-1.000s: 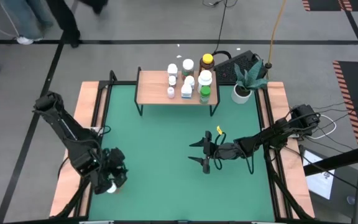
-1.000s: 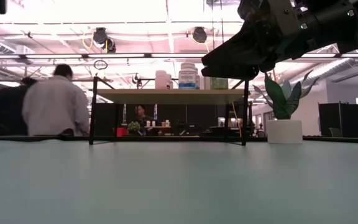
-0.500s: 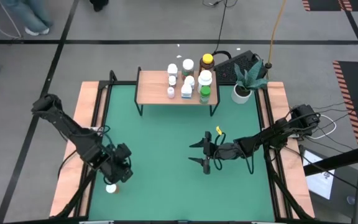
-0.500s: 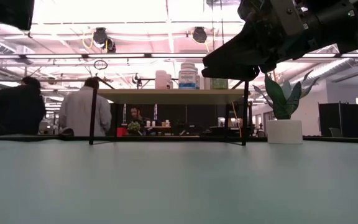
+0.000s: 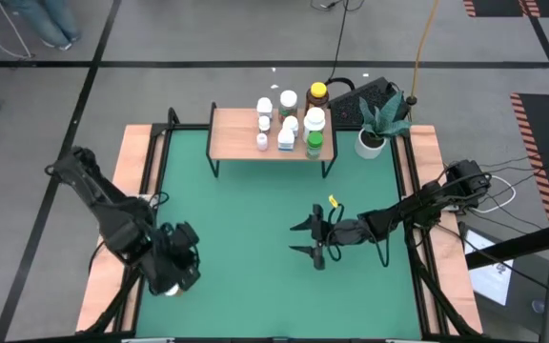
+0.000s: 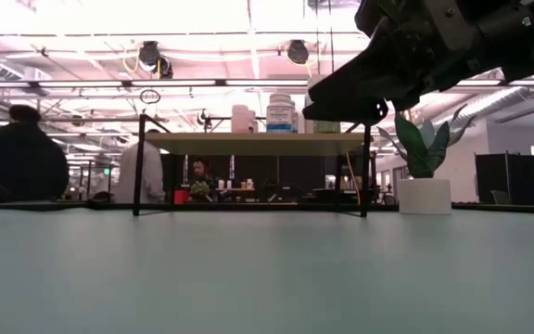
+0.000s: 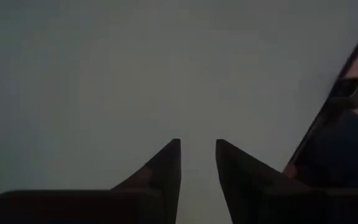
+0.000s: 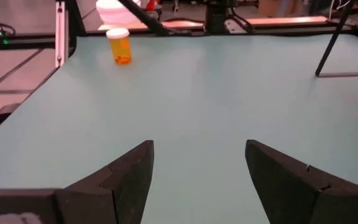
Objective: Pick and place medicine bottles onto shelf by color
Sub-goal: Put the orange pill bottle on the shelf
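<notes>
Several medicine bottles [image 5: 294, 119] stand on the light-wood shelf [image 5: 255, 133] at the table's far side, seen also in the low view [image 6: 281, 111]. One orange bottle with a white cap [image 8: 118, 46] stands upright on the green table near its near left corner [image 5: 166, 291]. My left gripper [image 5: 172, 278] hangs above that bottle, pointing steeply down. Its fingers [image 7: 197, 180] stand a narrow gap apart with only table between them. My right gripper [image 5: 315, 238] waits open right of the table's middle, pointing toward the left edge [image 8: 197, 168].
A white plant pot [image 5: 370, 143] stands right of the shelf on the far right of the table. Wooden side rails [image 5: 136, 191] run along both table sides. Bare green table lies between the shelf and the grippers. People stand in the room beyond the table [image 6: 17, 162].
My left gripper has risen from low over the orange bottle, swung a little toward the table's middle, then come back above the bottle. The bottle stays upright in its place on the table. My right arm has kept still.
</notes>
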You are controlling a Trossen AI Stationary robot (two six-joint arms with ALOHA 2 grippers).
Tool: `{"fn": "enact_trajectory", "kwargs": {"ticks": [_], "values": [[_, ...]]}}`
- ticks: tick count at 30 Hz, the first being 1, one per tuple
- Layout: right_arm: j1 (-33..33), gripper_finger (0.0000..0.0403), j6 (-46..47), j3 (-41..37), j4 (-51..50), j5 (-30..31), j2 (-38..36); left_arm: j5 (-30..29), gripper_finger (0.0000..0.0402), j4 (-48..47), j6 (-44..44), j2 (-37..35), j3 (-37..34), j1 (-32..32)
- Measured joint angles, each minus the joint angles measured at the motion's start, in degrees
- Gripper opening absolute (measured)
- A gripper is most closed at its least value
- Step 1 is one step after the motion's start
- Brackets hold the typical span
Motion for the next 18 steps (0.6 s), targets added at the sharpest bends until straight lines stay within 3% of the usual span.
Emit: {"fn": "enact_trajectory", "kwargs": {"ticks": [6,11,14,18], "values": [[0.0,0.0247,1.5,0.0,-1.5,0.0,0.0,10.3,0.0102,-9.9,-4.6,11.4,7.6,-2.2],[0.0,0.0247,1.5,0.0,-1.2,0.0,0.0,15.5,0.0111,-13.6,-6.2,17.6,8.8,-4.0],[0.0,0.0247,1.5,0.0,-1.2,0.0,0.0,18.7,0.0147,-13.7,-7.7,19.5,8.4,-4.5],[0.0,0.0247,1.5,0.0,-0.9,0.0,0.0,20.5,0.0223,-13.5,-7.5,20.3,8.2,-4.7]]}}
